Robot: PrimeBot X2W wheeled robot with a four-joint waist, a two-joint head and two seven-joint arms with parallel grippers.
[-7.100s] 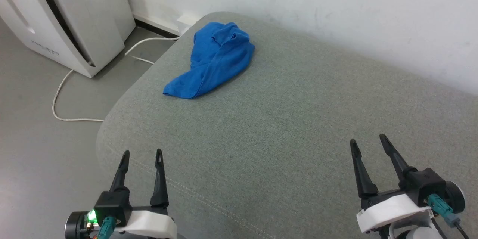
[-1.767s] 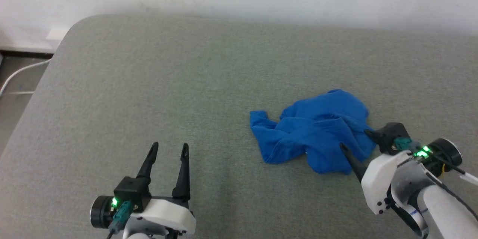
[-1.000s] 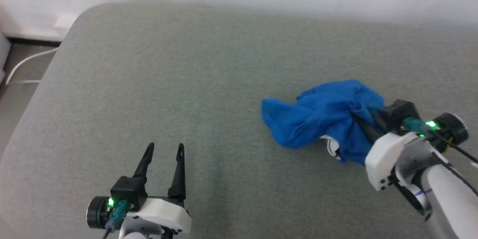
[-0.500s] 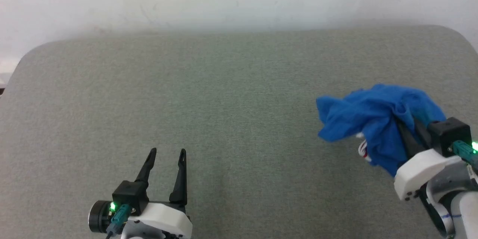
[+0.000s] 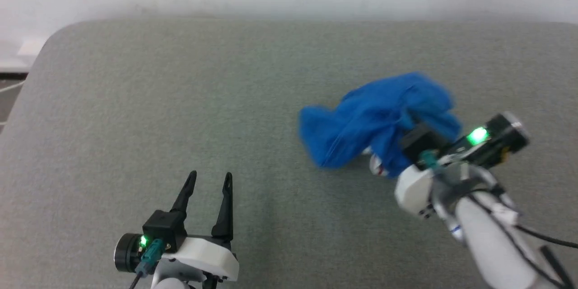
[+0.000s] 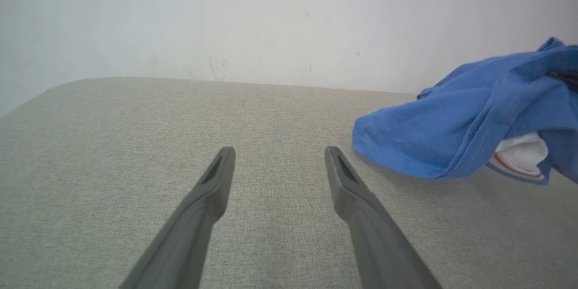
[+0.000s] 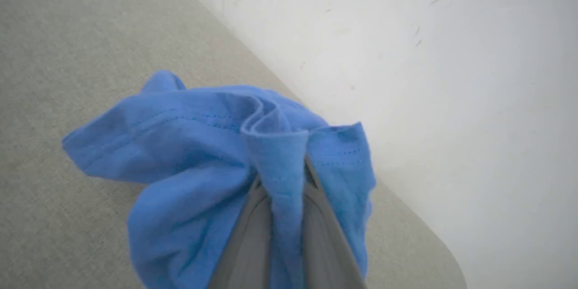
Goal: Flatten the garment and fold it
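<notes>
The right gripper (image 7: pixel 283 176) is clamped tight on a bunched fold of the blue T-shirt (image 5: pixel 375 117), holding it seemingly half raised off the grey cushion (image 5: pixel 180 99) so it can be shaken open. The left gripper (image 5: pixel 210 174) hovers spread wide, empty.

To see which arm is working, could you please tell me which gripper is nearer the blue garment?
Right. The right gripper is shut on a bunch of the garment. The left gripper stands open over the grey cushion, apart from the garment, to its left.
</notes>
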